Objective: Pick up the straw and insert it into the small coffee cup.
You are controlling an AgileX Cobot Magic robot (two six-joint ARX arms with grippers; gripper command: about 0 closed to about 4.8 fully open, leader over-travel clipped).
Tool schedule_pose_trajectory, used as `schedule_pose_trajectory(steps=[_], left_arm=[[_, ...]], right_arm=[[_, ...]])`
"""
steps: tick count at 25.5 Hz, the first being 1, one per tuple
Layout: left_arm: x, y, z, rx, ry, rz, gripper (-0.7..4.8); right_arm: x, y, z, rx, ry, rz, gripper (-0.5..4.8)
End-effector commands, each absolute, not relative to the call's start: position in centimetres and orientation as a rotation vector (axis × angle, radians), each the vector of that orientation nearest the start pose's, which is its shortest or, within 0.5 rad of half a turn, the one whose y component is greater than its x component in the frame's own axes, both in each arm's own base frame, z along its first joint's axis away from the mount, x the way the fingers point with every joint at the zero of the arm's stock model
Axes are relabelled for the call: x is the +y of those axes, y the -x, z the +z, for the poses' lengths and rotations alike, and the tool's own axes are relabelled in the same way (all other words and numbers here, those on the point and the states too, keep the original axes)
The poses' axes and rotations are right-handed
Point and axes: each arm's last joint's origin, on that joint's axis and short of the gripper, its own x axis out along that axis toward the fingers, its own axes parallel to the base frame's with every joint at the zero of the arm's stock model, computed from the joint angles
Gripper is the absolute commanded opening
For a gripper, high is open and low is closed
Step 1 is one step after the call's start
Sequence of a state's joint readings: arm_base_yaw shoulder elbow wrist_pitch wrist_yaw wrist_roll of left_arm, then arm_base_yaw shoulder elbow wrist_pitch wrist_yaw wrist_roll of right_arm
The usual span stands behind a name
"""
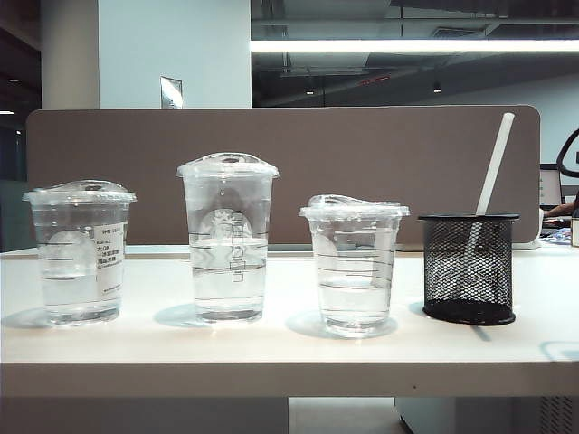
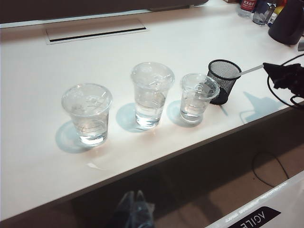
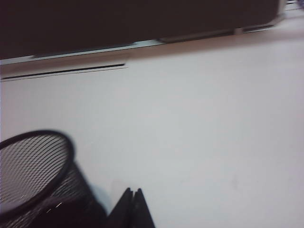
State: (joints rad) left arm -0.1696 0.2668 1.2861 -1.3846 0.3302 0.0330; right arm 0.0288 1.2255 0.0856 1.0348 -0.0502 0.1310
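Two pincers are in play, both empty. The right gripper [image 3: 132, 202] has its fingers pressed together with nothing between them, and it hangs over the bare table [image 3: 199, 133], just beside the black mesh pen holder [image 3: 33, 175]. The left gripper [image 2: 134, 209] waits off the table's front edge, well apart from everything; its dark fingers also look closed, holding nothing.

Nearest the right gripper, inside the holder, one straw [image 1: 493, 172] leans against the mesh rim, its upper part sticking well above it; that wrist camera does not catch the straw. Just beyond the holder stands the small coffee cup [image 1: 354, 267], lidded and partly filled with clear liquid. Further off come the tallest cup [image 1: 228, 240] with its round logo, then the wider cup [image 1: 80, 253] with a white label. Three cups, one holder, one straw.

The straw looks very light, thin, smooth and fairly stiff, but easily crushed or flicked away. I judge the best hold is on the exposed upper length, above the rim, pinched gently across its width. The fingers must open first. The cup is light too, and a misaimed push on its lid could tip it.
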Motion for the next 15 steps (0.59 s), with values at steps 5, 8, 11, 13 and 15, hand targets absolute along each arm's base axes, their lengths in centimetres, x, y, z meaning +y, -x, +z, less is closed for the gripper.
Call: schedule_pose_trajectory(steps=[5, 8, 11, 13, 15], left_arm=[[0.2, 6.9, 38.1, 0.347, -0.007, -0.506, -0.04], [0.2, 6.9, 38.1, 0.347, -0.007, -0.506, -0.05], [0.2, 6.9, 38.1, 0.347, -0.007, -0.506, -0.04], [0.2, 6.9, 38.1, 0.347, -0.007, -0.506, -0.04], [0.2, 6.9, 38.1, 0.347, -0.007, -0.506, -0.04]], right_arm=[[2.6, -16.8, 14.6, 0.065, -0.131, 0.226, 1.21], [4.0, -16.5, 14.6, 0.073, -0.117, 0.33, 1.91], [4.7, -16.3, 14.6, 0.077, -0.09, 0.373, 1.91], [4.9, -16.2, 14.6, 0.077, -0.09, 0.387, 1.91], [5.2, -16.2, 14.6, 0.076, -0.089, 0.4, 1.91]])
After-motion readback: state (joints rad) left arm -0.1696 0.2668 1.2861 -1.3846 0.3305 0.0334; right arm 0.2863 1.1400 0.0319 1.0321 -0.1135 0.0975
